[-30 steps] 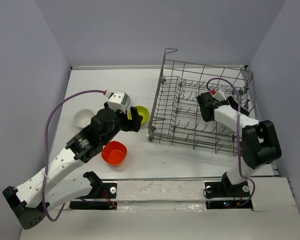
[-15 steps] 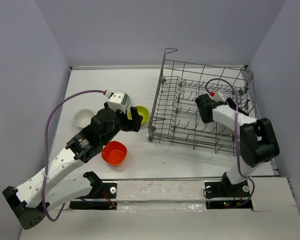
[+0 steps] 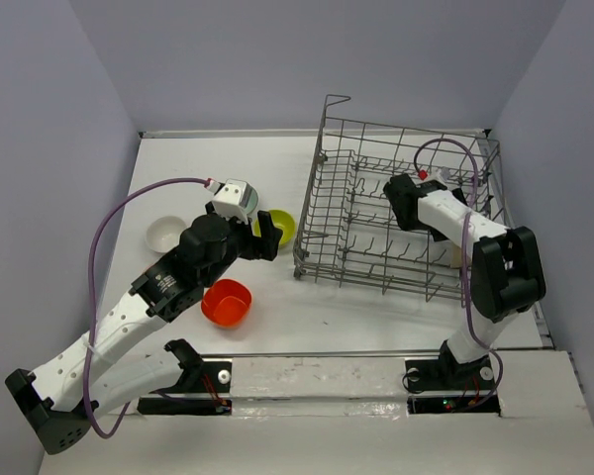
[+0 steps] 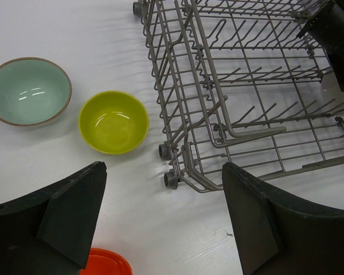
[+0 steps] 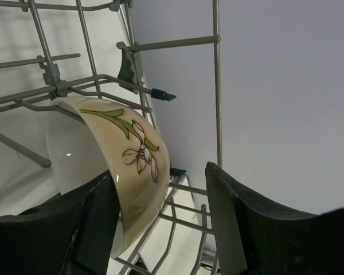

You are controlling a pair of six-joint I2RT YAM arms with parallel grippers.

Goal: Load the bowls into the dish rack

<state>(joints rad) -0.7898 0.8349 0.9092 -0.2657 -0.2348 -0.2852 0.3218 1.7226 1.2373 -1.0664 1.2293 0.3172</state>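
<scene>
The grey wire dish rack [image 3: 329, 237] stands at the right of the table. My right gripper [image 3: 400, 203] reaches inside it. In the right wrist view a cream bowl with a flower pattern [image 5: 139, 166] leans on edge against the rack's wires [image 5: 216, 86], and my right gripper [image 5: 159, 175] stands open around its rim, the right finger well clear of it. My left gripper [image 4: 163, 177] hovers open and empty over the table. Ahead of it sit a lime-yellow bowl [image 4: 113, 121] and a pale teal bowl [image 4: 27, 90]. An orange-red bowl [image 3: 227, 302] lies below it, a white bowl [image 3: 165, 234] to its left.
The rack's near corner and its small wheels [image 4: 171, 179] lie just ahead of my left fingers. Purple walls close the table on three sides. A pale strip [image 3: 317, 376] runs along the near edge between the arm bases.
My right gripper has opened wider and shifted slightly down and away inside the rack. The left arm and the loose bowls have not moved.
</scene>
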